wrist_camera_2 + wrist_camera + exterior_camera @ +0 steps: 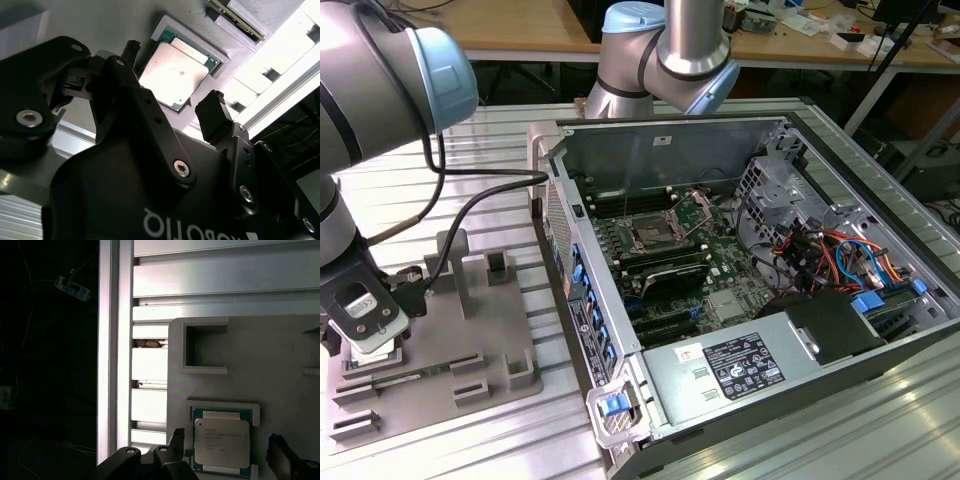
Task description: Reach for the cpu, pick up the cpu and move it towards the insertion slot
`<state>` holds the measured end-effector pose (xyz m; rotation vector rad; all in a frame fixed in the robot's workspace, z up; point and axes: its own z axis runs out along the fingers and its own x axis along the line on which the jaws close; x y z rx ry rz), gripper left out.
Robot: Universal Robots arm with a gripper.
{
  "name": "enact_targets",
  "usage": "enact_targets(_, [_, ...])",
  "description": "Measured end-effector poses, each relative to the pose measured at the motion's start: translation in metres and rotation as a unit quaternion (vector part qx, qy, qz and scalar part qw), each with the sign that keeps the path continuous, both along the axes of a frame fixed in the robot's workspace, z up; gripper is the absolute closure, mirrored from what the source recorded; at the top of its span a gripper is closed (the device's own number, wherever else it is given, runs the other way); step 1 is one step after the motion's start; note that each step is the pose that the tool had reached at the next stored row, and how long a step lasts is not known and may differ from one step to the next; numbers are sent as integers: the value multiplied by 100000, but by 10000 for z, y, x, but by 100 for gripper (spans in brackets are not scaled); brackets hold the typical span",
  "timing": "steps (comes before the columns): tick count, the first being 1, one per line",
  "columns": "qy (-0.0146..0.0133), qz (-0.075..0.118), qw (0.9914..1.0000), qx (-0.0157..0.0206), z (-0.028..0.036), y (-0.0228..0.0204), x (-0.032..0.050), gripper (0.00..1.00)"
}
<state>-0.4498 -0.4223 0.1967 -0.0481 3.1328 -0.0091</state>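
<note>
Over at the exterior view's left, the arm reaches down above a grey tray that lies on the slatted aluminium table. A black cable loops from the arm's wrist towards the open computer case.

Both wrist views show the gripper with its jaws spread wide, nothing held between them. One dark fingertip stands off one side of the cpu and the other fingertip off the opposite side. The chip sits in the gap between the two, and I cannot tell that either pad touches it.

The cpu lies flat in a square, raised-edge recess of the tray, its pale metal lid up and its greenish rim showing around the edge. In the first wrist view it sits near the tray's edge, with another square recess beside it on the same grey surface and the bright table rails beyond.

The insertion slot is well apart from the chip. It sits on the green board inside the case, towards the middle of the exterior view, with a shiny frame around a dark centre. Long black memory slots run just beside it, and a labelled power unit lies nearer the camera.
</note>
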Motion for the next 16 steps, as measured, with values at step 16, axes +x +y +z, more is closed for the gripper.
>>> enact_targets(16, [13, 549, 99998, -7, -92, -4, -17, 28])
